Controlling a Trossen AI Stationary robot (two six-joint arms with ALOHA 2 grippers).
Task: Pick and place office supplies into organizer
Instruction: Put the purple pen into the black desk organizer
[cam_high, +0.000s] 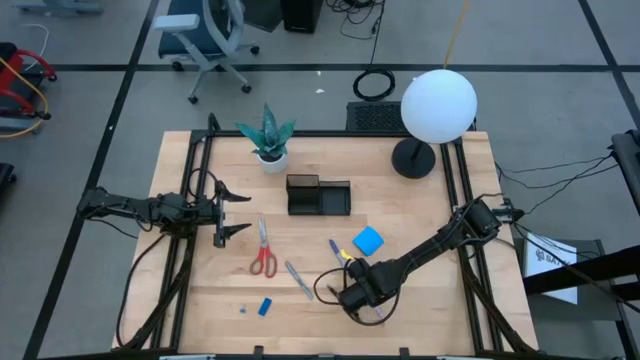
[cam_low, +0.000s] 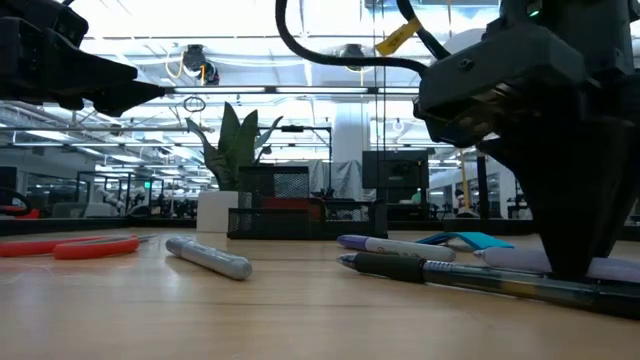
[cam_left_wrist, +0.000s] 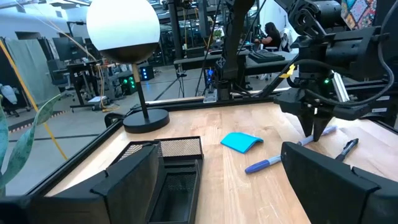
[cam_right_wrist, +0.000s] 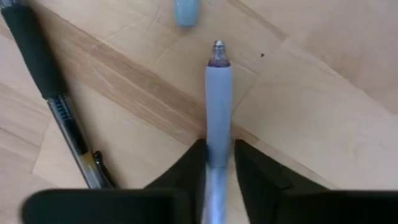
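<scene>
My right claw (cam_right_wrist: 219, 163) is down at the bench, near the front edge and a bit right of middle, with both fingers pinched narrow on a pale purple-grey pen (cam_right_wrist: 217, 99). The pen runs straight out between them, tip lying on the wood. Right beside it is a black pen (cam_right_wrist: 53, 99) with a clear lower barrel, not touching my fingers.

My left claw (cam_high: 228, 210) hangs over the left side of the bench with its fingers spread wide and nothing in them.

The rest of the stuff: red-handled scissors (cam_high: 263, 250) left of middle, a grey pen (cam_high: 298, 279) just right of them, a purple pen (cam_left_wrist: 267, 164) and the blue notepad (cam_high: 368, 240) right of middle, and a tiny blue block (cam_high: 265, 306) near the front edge. The black organizer (cam_high: 318, 195) sits mid-bench toward the back, with the potted plant (cam_high: 268, 135) behind it to the left and the lamp (cam_high: 436, 108) toward the back right corner.

Beyond the bench it's an open workshop with ceiling lights and an office chair (cam_high: 205, 35).
</scene>
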